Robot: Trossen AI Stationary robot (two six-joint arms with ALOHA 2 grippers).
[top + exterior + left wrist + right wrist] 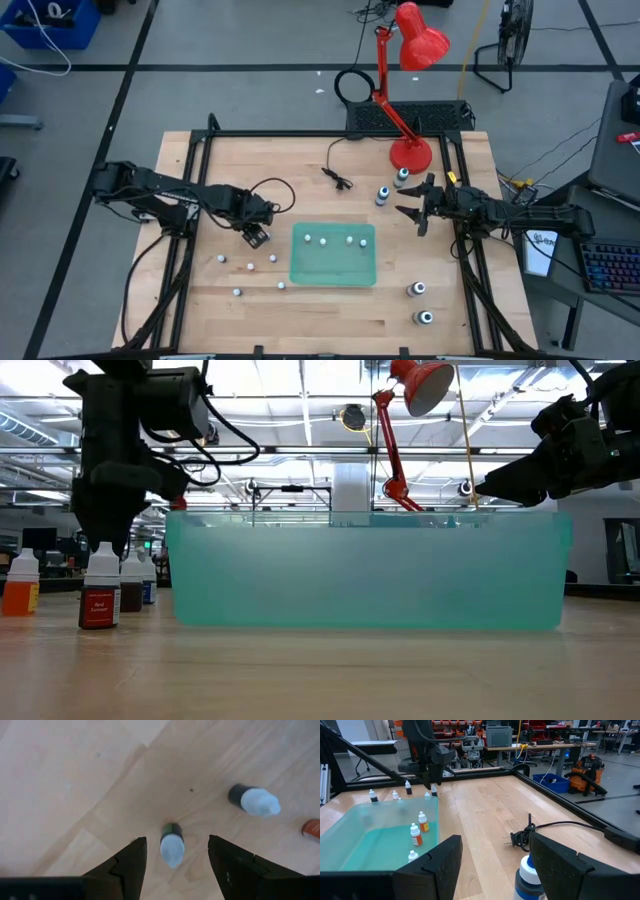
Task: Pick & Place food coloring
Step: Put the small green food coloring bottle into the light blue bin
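Note:
My left gripper [256, 236] points down over the table left of the green tray [333, 270], open. Its fingers stand on either side of a small food coloring bottle [171, 845] with a dark green body and white cap, standing upright on the wood, without touching it. Another small bottle [252, 800] stands close by. Several tiny bottles stand on the table near it [248, 266] and several stand in the tray [350, 240]. My right gripper [412, 208] waits open and level at the tray's far right, behind a larger bottle [527, 875].
Two larger bottles [383, 195] stand near the red lamp's base [410, 155], and two more [417, 289] stand right of the tray near the front. A black cable [340, 180] lies behind the tray. A red-labelled bottle [99, 595] stands below my left gripper in the low view.

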